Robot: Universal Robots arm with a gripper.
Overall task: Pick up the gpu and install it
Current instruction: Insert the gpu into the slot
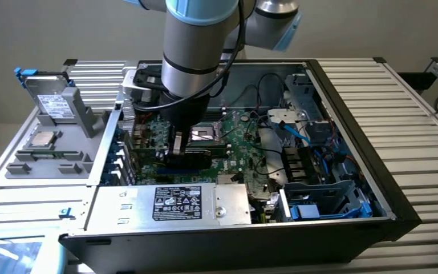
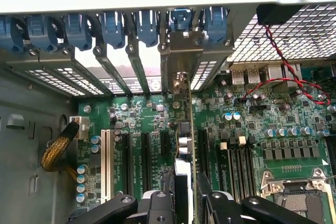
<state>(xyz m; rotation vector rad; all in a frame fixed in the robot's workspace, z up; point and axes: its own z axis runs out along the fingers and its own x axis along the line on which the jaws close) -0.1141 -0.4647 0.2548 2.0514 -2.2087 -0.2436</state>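
Observation:
The gpu [image 2: 190, 129] stands on edge between my fingers, a thin green board running down toward the motherboard's expansion slots [image 2: 144, 153]. Its metal end bracket [image 2: 184, 51] sits against the case's rear slot openings, under the blue clips. My gripper [image 2: 185, 200] is shut on the card, with one black finger [image 2: 157, 203] on each side. In the exterior view the gripper [image 1: 175, 149] reaches down into the open case, and the gpu's black shroud [image 1: 200, 153] shows just beside it, low over the green motherboard [image 1: 234, 154].
The grey power supply [image 1: 177, 205] lies at the case's front edge, and a blue drive cage [image 1: 318, 205] sits to the exterior view's right. Nearby are the CPU socket [image 2: 294, 192], a red wire [image 2: 283, 85] and a yellow cable [image 2: 58, 148]. A hard drive [image 1: 52, 103] stands on the outside tray.

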